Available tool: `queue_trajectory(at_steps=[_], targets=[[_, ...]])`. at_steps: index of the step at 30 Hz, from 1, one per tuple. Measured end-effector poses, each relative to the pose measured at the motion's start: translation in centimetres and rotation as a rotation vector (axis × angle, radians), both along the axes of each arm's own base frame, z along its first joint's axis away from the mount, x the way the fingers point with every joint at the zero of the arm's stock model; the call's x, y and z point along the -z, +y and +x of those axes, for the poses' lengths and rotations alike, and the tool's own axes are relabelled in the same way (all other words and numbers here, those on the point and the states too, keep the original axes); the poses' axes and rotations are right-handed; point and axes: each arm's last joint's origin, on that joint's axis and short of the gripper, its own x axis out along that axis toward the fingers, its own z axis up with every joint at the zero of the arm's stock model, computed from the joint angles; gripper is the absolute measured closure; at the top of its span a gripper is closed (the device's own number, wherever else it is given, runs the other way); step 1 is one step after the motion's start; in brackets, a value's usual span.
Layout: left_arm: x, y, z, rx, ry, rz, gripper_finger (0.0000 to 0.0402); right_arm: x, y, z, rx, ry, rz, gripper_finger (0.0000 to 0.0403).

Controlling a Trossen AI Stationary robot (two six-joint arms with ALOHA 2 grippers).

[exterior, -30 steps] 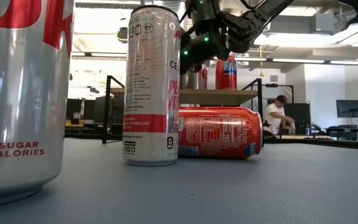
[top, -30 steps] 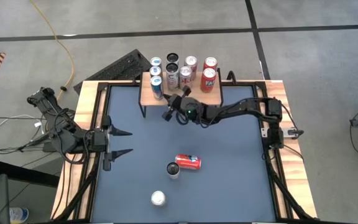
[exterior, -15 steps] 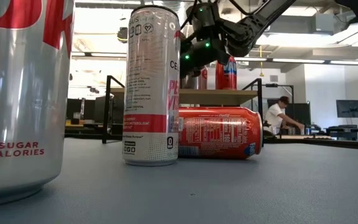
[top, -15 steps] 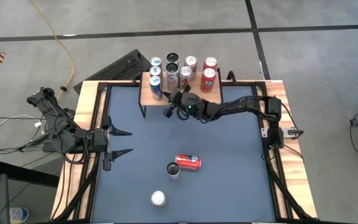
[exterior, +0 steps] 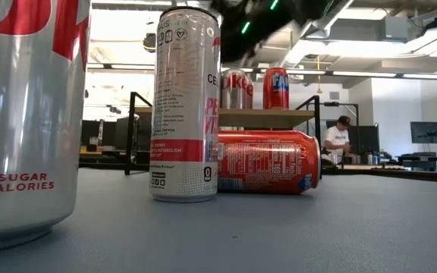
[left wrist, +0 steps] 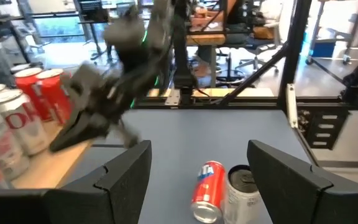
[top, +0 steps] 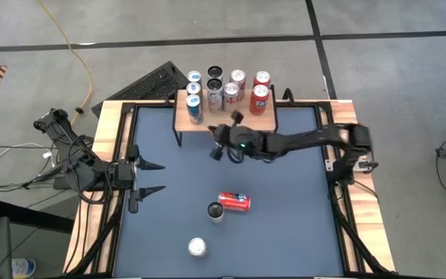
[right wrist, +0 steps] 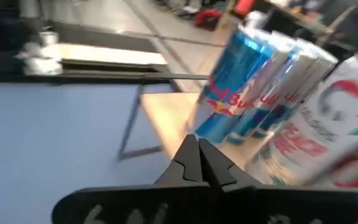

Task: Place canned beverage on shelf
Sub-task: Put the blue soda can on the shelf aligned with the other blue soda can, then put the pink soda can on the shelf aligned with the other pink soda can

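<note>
The shelf (top: 186, 119), a wooden top on black legs, stands at the table's far edge and carries several upright cans (top: 231, 93). My right gripper (top: 225, 134) hovers shut and empty just in front of the shelf's front edge. It shows blurred in the left wrist view (left wrist: 89, 127). Its wrist view shows blue Red Bull cans (right wrist: 232, 99) and a white can (right wrist: 328, 124) on the shelf top (right wrist: 166, 124). On the table, a red can (top: 235, 201) lies on its side beside an upright can (top: 216, 211). A silver can (top: 197, 247) stands nearer. My left gripper (top: 158, 177) waits open at the table's left edge.
In the low view the silver can (exterior: 21, 114) stands closest, then the tall white can (exterior: 184, 106) and the lying red can (exterior: 268, 161). A person (exterior: 336, 140) sits in the room behind. Bare blue table top (top: 285, 217) lies between the shelf and the loose cans.
My right gripper, shut and empty throughout, has risen and drawn back a little from the shelf's front edge toward the table's near edge. The cans on the shelf and on the table have stayed where they were.
</note>
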Motion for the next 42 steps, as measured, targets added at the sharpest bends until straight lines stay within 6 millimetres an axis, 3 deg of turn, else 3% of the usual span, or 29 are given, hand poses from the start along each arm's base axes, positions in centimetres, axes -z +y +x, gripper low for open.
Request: queue_trajectory(at_steps=[6, 11, 15, 20, 23, 26, 32, 35, 42], targets=[[0.1, -0.3, 0.0, 0.092, 0.014, 0.001, 0.0145, -6.7, 5.8, -6.8, -0.208, 0.084, 0.111, 0.0403], [0.3, -0.4, 0.0, 0.151, 0.036, 0.011, 0.0145, -9.3, 10.2, -11.4, -0.407, 0.106, 0.200, 0.0390], [0.3, -0.6, 0.1, 0.181, 0.038, 0.005, 0.0145, -10.5, 13.6, -13.4, -0.532, 0.058, 0.221, 0.0330], [0.9, -1.6, 1.0, 0.210, 0.069, 0.026, 0.0145, -9.2, 17.1, -12.8, -0.593, 0.081, 0.199, 0.0210], [1.3, -2.1, 1.5, 0.210, 0.083, 0.037, 0.0145, -7.9, 18.1, -11.4, -0.592, 0.078, 0.203, 0.0144], [1.7, -2.6, 2.0, 0.206, 0.093, 0.031, 0.0145, -6.8, 18.7, -10.1, -0.623, 0.070, 0.250, 0.0104], [3.3, -3.7, 3.6, 0.065, 0.132, 0.011, 0.0145, -5.2, 19.0, -9.2, -0.590, 0.100, 0.371, 0.0086], [4.7, -4.6, 5.5, -0.009, 0.152, 0.022, 0.0145, -5.2, 19.1, -9.3, -0.572, 0.090, 0.420, 0.0086], [8.8, -7.1, 9.8, -0.002, 0.221, 0.070, 0.0145, -5.4, 18.9, -9.8, -0.543, 0.097, 0.476, 0.0085]])
